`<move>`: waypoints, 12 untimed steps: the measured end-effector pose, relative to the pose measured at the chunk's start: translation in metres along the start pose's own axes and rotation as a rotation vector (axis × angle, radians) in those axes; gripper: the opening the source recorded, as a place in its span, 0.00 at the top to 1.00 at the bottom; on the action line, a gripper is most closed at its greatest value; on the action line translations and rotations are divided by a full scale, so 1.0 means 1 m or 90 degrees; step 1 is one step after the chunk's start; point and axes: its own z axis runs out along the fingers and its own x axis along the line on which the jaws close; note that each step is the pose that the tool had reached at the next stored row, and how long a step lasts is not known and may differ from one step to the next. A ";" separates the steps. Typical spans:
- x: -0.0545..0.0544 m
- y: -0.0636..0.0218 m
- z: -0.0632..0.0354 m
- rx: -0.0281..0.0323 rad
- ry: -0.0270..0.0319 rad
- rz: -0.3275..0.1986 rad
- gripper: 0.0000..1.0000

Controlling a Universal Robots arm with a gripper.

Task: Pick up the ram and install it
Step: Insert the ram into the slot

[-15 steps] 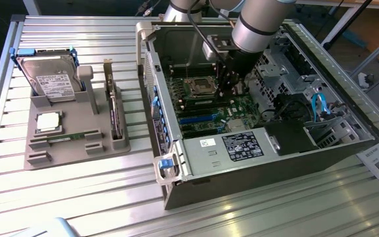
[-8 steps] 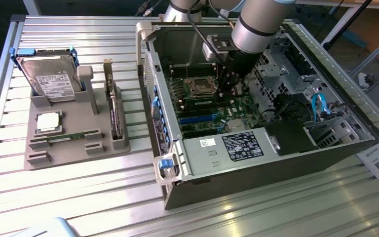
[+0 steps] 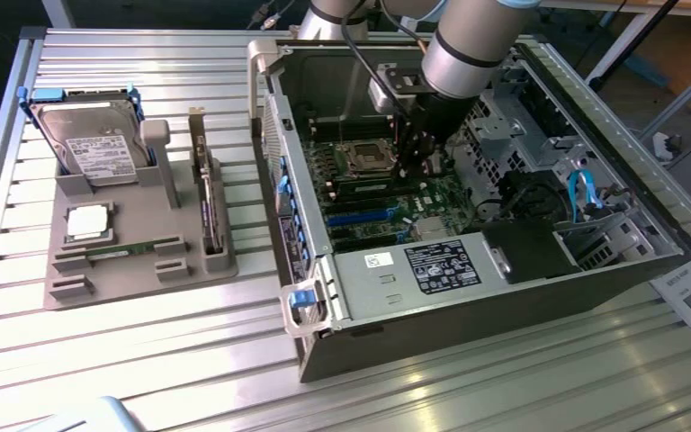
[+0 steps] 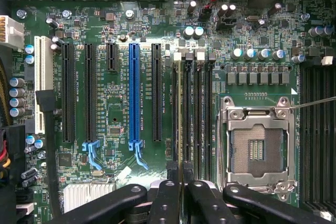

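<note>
The ram (image 4: 180, 108) appears edge-on in the wrist view as a thin olive strip running along the dark memory slots (image 4: 197, 108), beside the silver CPU socket (image 4: 258, 148). My gripper (image 4: 180, 174) is shut on the ram's near end, with a black fingertip (image 4: 171, 170) on each side. I cannot tell whether the stick is seated in a slot or just above it. In the exterior view my gripper (image 3: 421, 162) reaches down into the open computer case (image 3: 442, 270), over the green motherboard (image 3: 376, 202) next to the socket.
A grey parts holder (image 3: 141, 270) on the exterior view's left carries a hard drive (image 3: 96, 148), a square silver CPU (image 3: 87, 223) and an upright dark card (image 3: 208, 202). Case walls, a drive cage (image 3: 597, 243) and blue cables (image 3: 581, 193) crowd the arm. PCI slots (image 4: 134, 93) lie beside the memory slots.
</note>
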 end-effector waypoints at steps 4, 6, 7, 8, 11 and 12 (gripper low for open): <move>0.000 0.0000 0.0008 0.0000 0.0000 0.000 0.88; 0.000 0.0000 0.0015 0.0000 0.0000 0.000 0.88; 0.000 -0.0001 0.0017 0.0001 -0.0001 0.000 0.88; 0.000 -0.0001 0.0020 0.0001 -0.0001 0.000 0.88; 0.000 -0.0001 0.0031 0.0003 -0.0001 0.000 0.88; 0.000 -0.0001 0.0034 0.0004 -0.0001 0.000 0.88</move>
